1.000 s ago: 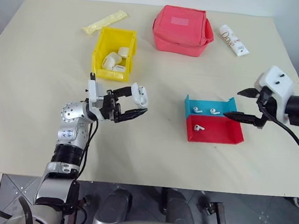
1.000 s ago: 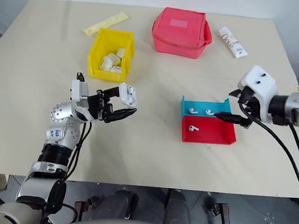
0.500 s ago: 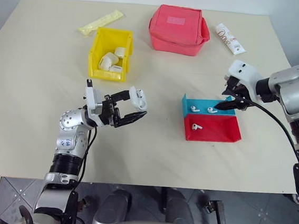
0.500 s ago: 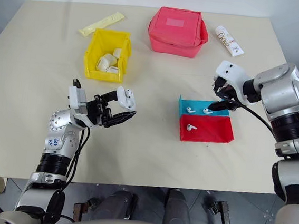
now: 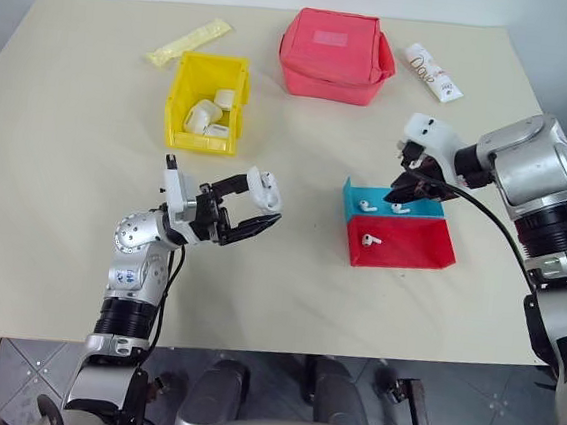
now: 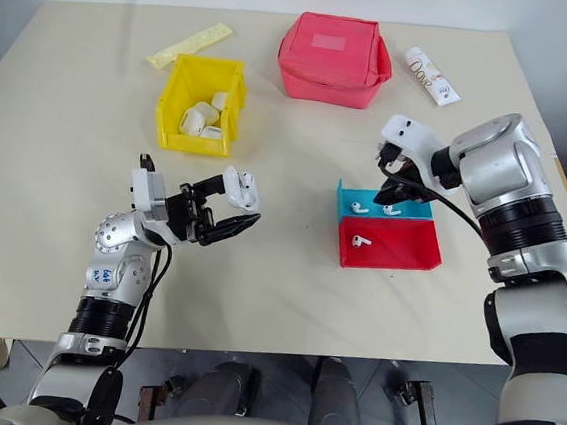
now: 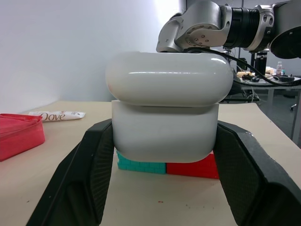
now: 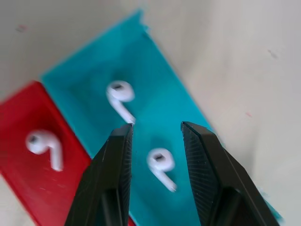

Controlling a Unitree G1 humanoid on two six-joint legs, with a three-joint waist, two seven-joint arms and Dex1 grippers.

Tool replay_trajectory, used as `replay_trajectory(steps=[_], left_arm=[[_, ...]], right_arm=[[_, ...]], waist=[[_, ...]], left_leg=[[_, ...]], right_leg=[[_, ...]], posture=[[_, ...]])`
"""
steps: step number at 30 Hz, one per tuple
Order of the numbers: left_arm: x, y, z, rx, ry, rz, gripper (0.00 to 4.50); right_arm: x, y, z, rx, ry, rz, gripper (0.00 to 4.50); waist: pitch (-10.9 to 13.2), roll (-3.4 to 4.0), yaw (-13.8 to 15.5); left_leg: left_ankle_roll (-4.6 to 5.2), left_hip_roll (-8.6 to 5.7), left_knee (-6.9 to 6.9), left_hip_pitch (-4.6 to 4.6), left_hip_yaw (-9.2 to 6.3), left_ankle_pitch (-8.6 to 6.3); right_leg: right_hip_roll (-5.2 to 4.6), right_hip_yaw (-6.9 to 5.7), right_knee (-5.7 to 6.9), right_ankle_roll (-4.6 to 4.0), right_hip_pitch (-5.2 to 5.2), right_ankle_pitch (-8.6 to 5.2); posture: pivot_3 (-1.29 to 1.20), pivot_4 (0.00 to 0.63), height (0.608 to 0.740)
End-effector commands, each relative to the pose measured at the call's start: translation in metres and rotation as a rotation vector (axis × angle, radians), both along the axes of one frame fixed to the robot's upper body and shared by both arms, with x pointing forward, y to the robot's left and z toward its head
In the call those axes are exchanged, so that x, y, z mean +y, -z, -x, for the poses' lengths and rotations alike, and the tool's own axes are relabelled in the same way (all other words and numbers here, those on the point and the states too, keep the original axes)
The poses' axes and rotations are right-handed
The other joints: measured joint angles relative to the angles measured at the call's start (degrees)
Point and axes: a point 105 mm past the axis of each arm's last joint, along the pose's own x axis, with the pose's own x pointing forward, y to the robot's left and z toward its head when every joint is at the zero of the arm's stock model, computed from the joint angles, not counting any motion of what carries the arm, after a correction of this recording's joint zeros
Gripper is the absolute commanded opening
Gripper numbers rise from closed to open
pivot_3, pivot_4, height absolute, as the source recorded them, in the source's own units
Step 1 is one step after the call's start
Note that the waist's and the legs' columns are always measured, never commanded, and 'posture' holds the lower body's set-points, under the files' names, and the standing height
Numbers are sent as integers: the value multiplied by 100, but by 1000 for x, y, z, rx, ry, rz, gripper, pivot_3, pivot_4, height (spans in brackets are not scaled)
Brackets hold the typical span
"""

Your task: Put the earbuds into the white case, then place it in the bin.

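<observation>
Three earbuds lie in the trays: two (image 5: 365, 205) (image 5: 400, 207) in the one teal tray (image 5: 351, 194), one (image 5: 370, 241) in the one red tray (image 5: 411, 247) just beside it. One yellow bin (image 5: 191, 73) holds several white cases; their number cannot be told. One white case (image 5: 263, 186), one red pouch (image 5: 334, 55), one white tube (image 5: 433, 72), one yellow sachet (image 5: 189, 42).

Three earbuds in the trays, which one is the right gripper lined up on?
The teal tray's earbud nearest the right gripper, framed between its open fingers. The other teal one lies beyond; the third is in the red tray.
</observation>
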Motion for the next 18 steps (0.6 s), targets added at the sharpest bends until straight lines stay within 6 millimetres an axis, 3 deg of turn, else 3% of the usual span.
replay_trajectory(steps=[1, 18], left_arm=[[-1, -10, 5, -47, 2, 13, 2774], [2, -11, 10, -48, -23, 17, 2774]], right_arm=[[11, -12, -1, -29, -28, 8, 1682], [31, 3, -1, 60, -35, 12, 1682]], waist=[[0, 0, -1], [-1, 1, -4]], left_leg=[[0, 0, 0, 0, 0, 0], [0, -4, 2, -1, 1, 0]], right_leg=[[0, 0, 0, 0, 0, 0], [-1, 0, 5, -1, -4, 0]], posture=[[0, 150, 740], [0, 150, 740]])
